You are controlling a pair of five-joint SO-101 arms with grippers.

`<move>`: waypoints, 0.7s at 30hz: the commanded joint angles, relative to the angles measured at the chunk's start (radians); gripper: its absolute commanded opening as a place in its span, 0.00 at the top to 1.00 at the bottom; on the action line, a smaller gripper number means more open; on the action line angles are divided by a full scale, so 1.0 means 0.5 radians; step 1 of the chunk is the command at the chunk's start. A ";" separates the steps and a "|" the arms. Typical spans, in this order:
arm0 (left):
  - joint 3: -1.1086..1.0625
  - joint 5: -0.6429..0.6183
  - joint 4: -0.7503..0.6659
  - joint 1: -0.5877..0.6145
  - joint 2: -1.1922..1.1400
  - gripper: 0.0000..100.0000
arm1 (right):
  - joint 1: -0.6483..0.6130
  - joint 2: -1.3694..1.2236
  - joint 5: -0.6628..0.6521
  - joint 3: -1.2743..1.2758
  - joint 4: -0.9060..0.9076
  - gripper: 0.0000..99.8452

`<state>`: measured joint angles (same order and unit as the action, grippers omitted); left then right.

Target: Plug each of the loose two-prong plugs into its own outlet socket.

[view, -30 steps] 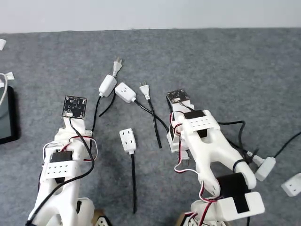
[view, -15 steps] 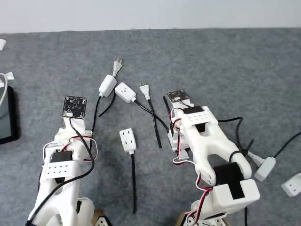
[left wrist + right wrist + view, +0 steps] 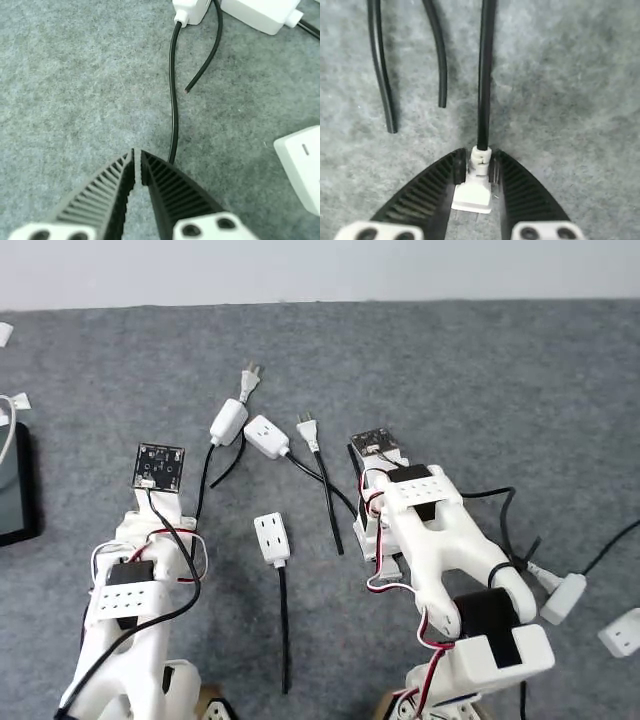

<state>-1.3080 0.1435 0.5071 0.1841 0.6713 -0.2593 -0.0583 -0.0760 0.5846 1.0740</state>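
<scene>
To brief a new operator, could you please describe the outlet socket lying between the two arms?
On the grey carpeted table, look between the left arm and the right arm. The white outlet socket lies there alone, its black cord running straight back toward the arms' bases. Unlike the socket farther out, it has no plug or other cord beside it.

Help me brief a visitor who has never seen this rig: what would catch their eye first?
The right claw is shut on a white plug. The left claw is shut on nothing above the grey mat, beside a black cord. A white socket lies between the arms.
</scene>
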 commanded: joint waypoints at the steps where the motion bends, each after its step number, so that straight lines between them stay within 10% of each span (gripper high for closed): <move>1: 0.026 -0.009 -0.049 0.006 0.049 0.98 | -0.005 0.103 -0.028 -0.086 0.002 0.92; 21: 0.106 -0.015 0.061 0.006 -0.021 0.98 | -0.115 0.830 -0.031 -0.064 0.272 0.99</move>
<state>-1.3080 0.1435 0.5132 0.1841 0.6713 -0.2593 0.1718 -0.0760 0.5846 1.1646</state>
